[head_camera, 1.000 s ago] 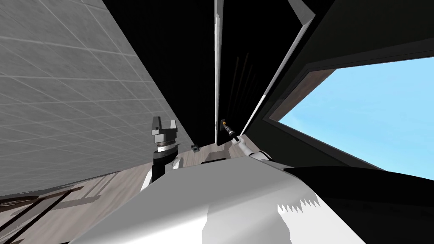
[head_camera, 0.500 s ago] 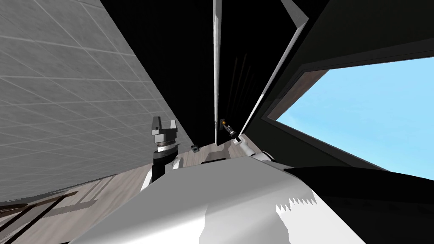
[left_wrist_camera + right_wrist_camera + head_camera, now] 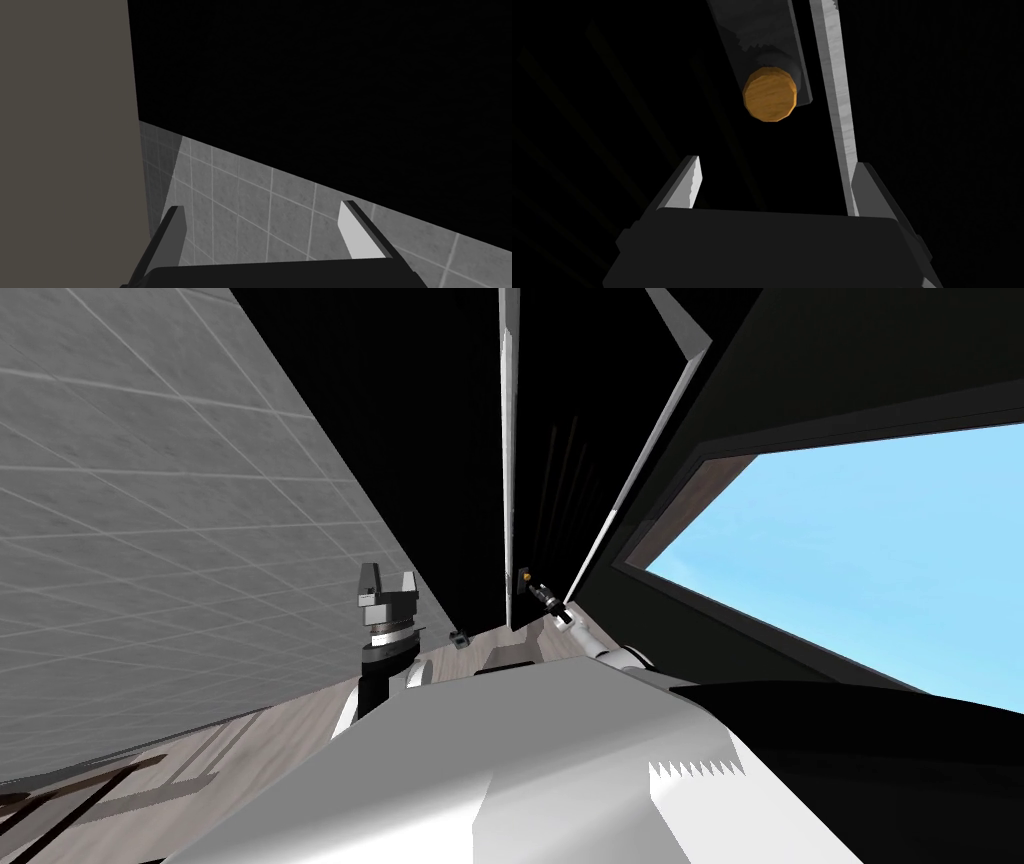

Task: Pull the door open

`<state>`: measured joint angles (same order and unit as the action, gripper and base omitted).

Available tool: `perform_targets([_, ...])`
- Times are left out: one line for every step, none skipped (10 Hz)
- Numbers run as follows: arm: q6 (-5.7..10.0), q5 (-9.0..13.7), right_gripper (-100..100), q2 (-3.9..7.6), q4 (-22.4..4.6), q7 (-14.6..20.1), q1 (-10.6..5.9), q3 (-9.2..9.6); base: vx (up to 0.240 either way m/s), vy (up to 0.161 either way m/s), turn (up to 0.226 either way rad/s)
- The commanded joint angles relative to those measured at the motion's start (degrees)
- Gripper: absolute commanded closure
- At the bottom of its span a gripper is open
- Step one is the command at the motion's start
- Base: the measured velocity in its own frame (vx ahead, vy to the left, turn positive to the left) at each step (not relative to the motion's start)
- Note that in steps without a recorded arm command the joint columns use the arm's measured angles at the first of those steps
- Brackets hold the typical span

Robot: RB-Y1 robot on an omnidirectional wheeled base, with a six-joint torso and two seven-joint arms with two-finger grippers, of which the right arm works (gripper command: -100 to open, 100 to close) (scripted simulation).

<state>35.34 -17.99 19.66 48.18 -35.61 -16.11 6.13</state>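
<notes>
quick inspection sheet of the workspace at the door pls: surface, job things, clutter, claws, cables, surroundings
surface: pale wood-plank floor
job's things: dark door with a light grey edge; round orange-brown knob on a dark plate
clutter: one small dark grey item on the floor near the door, too small to name
claws: right claw open, knob ahead of its fingertips, not yet between them; left claw open, raised on my left, holding nothing
cables: nothing seen
surroundings: grey tiled wall on the left; window showing blue sky on the right
</notes>
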Motion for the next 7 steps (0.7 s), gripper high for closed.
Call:
perform_targets([0.28, -1.1, -100, 0.71, 0.5, -2.6, 0.5, 0.0, -0.014, 0.019, -0.049])
perform_targets([0.61, -2.0, -100, 1.25, 0.7, -4.3, 0.78, -0.03, -0.02, 0.022, -0.057])
perform_targets([0.91, -2.8, -100, 1.75, 0.9, -5.9, 1.03, -0.05, -0.021, 0.028, -0.066])
perform_targets([1.17, -3.5, -100, 2.19, 1.0, -7.2, 1.25, -0.07, -0.022, 0.032, -0.059])
perform_targets([1.41, -4.2, -100, 2.58, 1.1, -8.3, 1.46, -0.09, -0.018, 0.027, -0.047])
perform_targets([1.58, -4.7, -100, 2.87, 1.2, -9.1, 1.6, -0.11, -0.009, 0.022, -0.036])
perform_targets([1.81, -5.3, -100, 3.25, 1.3, -10.1, 1.8, -0.13, -0.01, 0.019, -0.037])
